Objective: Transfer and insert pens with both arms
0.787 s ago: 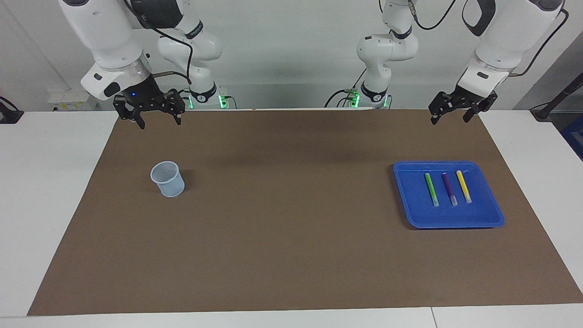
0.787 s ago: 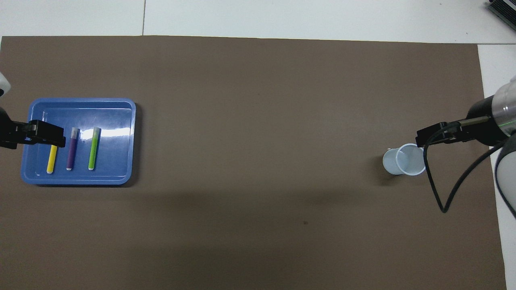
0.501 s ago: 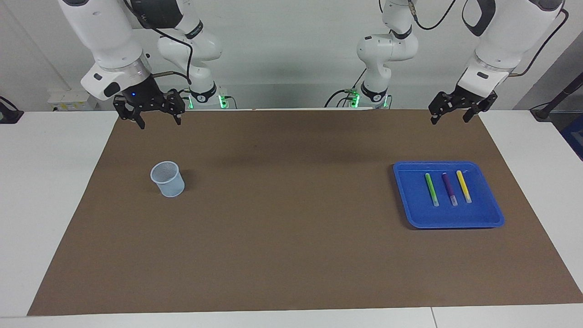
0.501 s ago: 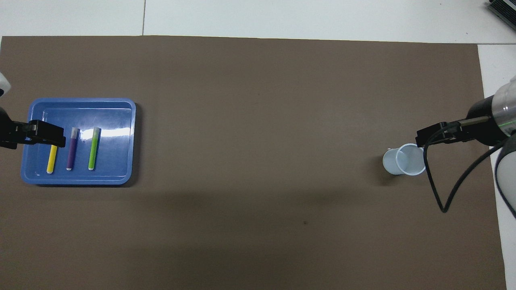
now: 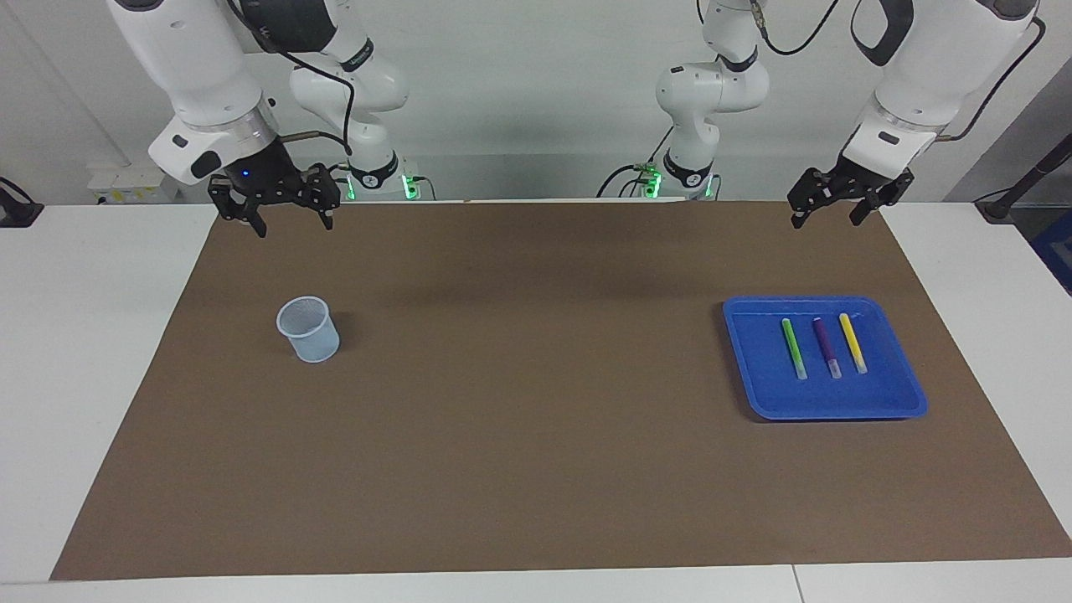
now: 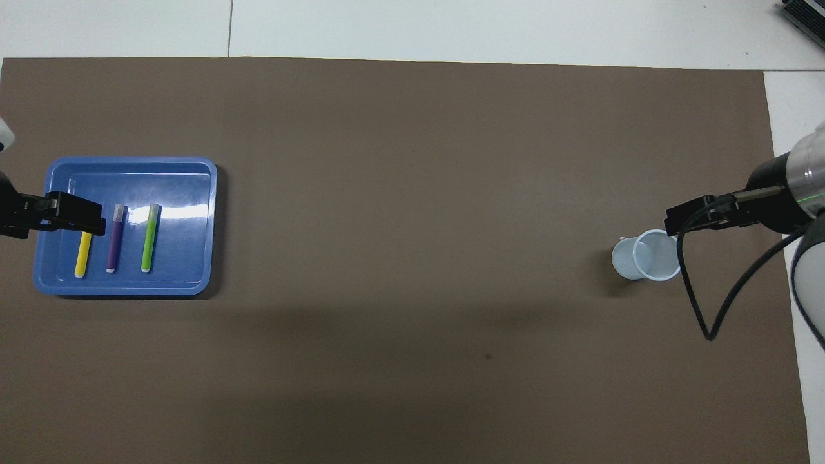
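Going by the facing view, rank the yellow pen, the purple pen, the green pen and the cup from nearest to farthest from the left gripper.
From the left gripper, raised over the mat's edge nearest the robots:
1. Yellow pen, in the blue tray, outermost toward the left arm's end.
2. Purple pen, middle of the tray.
3. Green pen, on the tray's cup-facing side.
4. Cup, at the right arm's end.

We see a blue plastic tray on the brown mat, holding a green pen, a purple pen and a yellow pen side by side. A pale translucent cup stands toward the right arm's end. Our left gripper and right gripper hang open over the mat's edge nearest the robots.
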Action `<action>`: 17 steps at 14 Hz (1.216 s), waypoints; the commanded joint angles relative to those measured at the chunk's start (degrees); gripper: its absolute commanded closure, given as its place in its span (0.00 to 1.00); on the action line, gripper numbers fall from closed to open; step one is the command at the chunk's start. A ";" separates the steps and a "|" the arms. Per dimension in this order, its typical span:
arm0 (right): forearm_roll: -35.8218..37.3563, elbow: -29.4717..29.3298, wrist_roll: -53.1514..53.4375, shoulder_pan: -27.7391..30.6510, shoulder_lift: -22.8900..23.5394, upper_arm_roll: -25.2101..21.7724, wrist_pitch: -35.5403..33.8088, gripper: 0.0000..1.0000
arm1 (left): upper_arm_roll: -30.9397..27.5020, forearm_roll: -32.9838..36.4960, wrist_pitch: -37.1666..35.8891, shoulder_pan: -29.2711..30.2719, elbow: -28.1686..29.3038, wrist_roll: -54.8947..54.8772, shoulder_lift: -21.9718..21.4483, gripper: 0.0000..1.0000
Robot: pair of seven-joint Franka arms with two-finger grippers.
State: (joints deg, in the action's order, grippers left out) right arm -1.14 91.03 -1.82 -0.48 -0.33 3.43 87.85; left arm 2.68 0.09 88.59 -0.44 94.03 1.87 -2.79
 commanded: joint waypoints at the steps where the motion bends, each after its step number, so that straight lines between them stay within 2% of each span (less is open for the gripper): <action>1: -1.05 0.20 -1.08 0.48 -0.46 -0.09 0.48 0.00 | -0.30 -0.97 0.09 0.18 1.07 -0.38 -1.34 0.00; 17: -1.05 0.20 -1.08 0.48 -0.46 -0.09 0.48 0.00 | 0.13 -1.06 0.44 -0.43 1.24 -0.47 -1.34 0.00</action>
State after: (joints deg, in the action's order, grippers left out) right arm -1.14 91.03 -1.82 -0.48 -0.33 3.43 87.85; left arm 3.05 -0.09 88.58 -0.54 94.03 1.87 -2.80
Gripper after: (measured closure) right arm 0.000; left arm 0.000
